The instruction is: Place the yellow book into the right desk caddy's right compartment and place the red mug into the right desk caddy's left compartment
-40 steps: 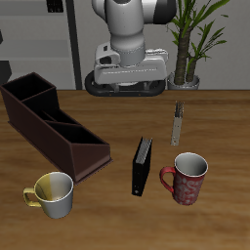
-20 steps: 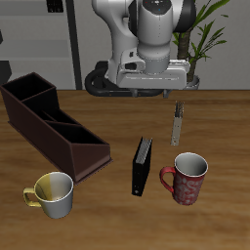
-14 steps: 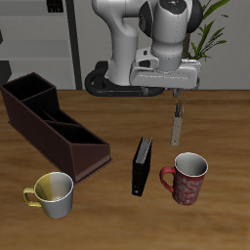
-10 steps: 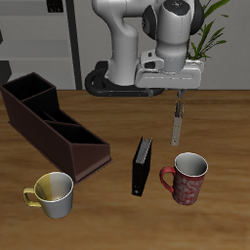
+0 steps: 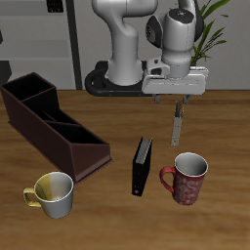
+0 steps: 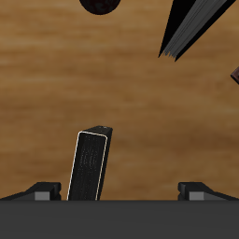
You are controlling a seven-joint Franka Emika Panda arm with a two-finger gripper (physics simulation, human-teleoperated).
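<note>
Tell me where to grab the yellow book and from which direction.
Come straight down on the yellow book and pinch its two broad faces near the top edge. It stands upright as a thin slab, so only that narrow thickness suits the jaws. The gripper hangs above it, open, with the black book well apart.

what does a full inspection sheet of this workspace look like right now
surface: wooden table, bare between items.
job's things: yellow book upright near the table's back; red mug upright near the front edge; right desk caddy holds nothing that can be seen.
clutter: black book upright between caddy and red mug; silvery mug with yellow handle before the caddy.
grippers: pincer above the yellow book, open, holding nothing.
cables: nothing seen.
surroundings: potted plant behind the table.
</note>
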